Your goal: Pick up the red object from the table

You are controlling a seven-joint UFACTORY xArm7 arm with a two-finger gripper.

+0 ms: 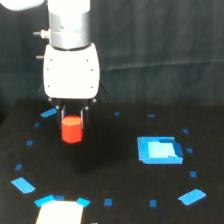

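Observation:
The red object is a stubby red-orange cylinder, upright, at the exterior view's left of centre. It sits between the dark fingers of my gripper, which hangs straight down from the white arm body. The fingers close on its upper part, so the gripper is shut on it. Its lower half pokes out below the fingertips. Whether its base touches the black table or hangs just above it, I cannot tell.
A large blue square patch lies on the table at the exterior view's right. Several small blue tape bits ring the work area. A pale rectangular thing with blue corners sits at the bottom edge.

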